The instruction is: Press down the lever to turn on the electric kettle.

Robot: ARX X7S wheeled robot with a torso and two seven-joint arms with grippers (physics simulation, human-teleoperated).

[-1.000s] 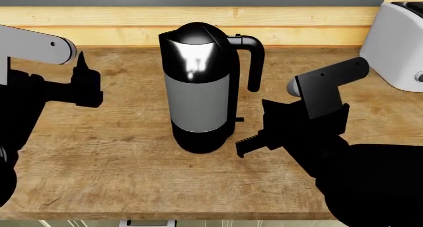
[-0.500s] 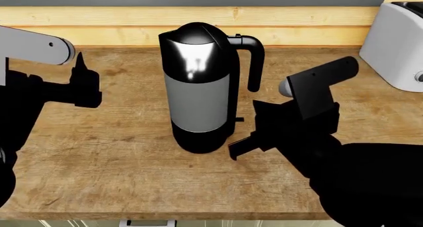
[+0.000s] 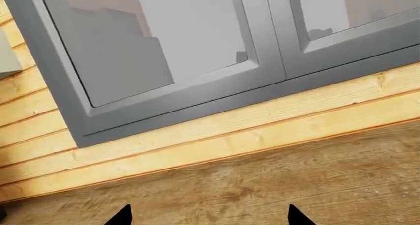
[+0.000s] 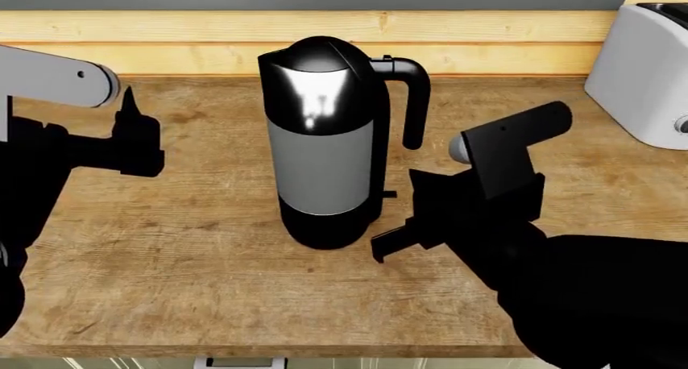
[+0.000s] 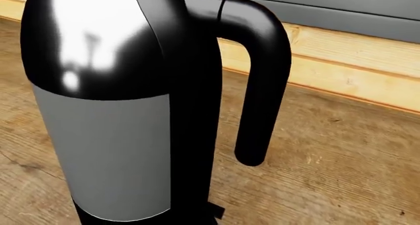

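The electric kettle (image 4: 322, 143) stands upright mid-counter, with a grey body, a glossy black lid and its curved handle (image 4: 414, 103) facing right. The lever (image 4: 388, 195) is a tiny black tab on the lower band under the handle. My right gripper (image 4: 379, 242) sits just right of the kettle's base, a little below the lever and apart from it; its fingers look together. The right wrist view shows the kettle (image 5: 105, 136) and lever (image 5: 218, 211) close up, with no fingertips visible. My left gripper (image 4: 131, 123) hovers open and empty at the far left, with its fingertips (image 3: 121, 217) wide apart.
A white toaster (image 4: 645, 71) stands at the back right. The wooden countertop (image 4: 193, 256) ends at a front edge near me. A wooden backsplash (image 4: 161, 39) and a grey window frame (image 3: 262, 63) are behind it.
My right arm has shifted a little left, bringing its gripper closer to the kettle's base. The left arm and the kettle have barely moved.
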